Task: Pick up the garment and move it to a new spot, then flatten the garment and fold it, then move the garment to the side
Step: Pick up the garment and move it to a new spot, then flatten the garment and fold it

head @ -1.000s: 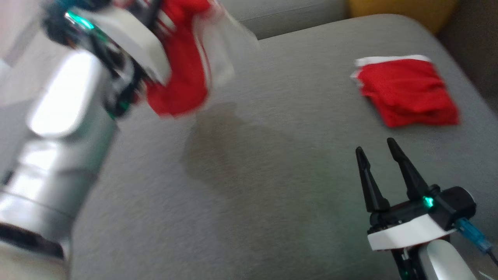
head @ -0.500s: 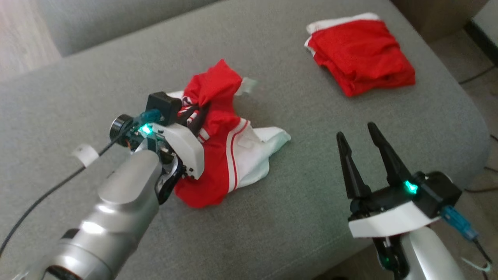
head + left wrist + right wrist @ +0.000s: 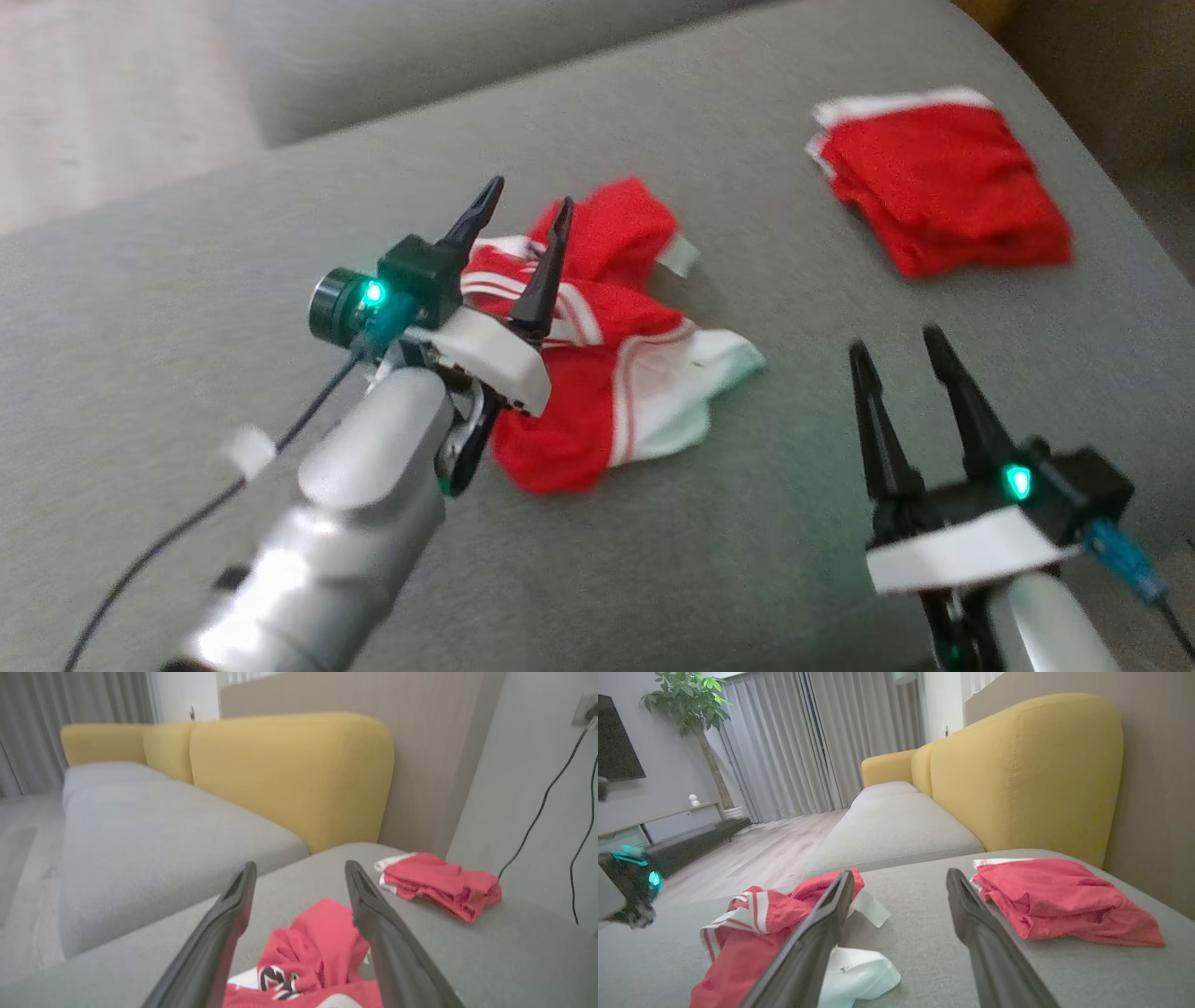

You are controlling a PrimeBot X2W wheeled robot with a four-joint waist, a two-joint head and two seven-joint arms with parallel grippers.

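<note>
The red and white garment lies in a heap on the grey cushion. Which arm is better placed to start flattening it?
Left. The left gripper, open, hovers right at the crumpled red and white garment. The right gripper, also open, sits apart over bare grey cushion, touching no cloth.

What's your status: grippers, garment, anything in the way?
Left gripper open over the crumpled garment, no grip. Right gripper open, empty, off to the side. Garment heaped on the grey cushion, unflattened. Folded red garment far right, clear of it.
</note>
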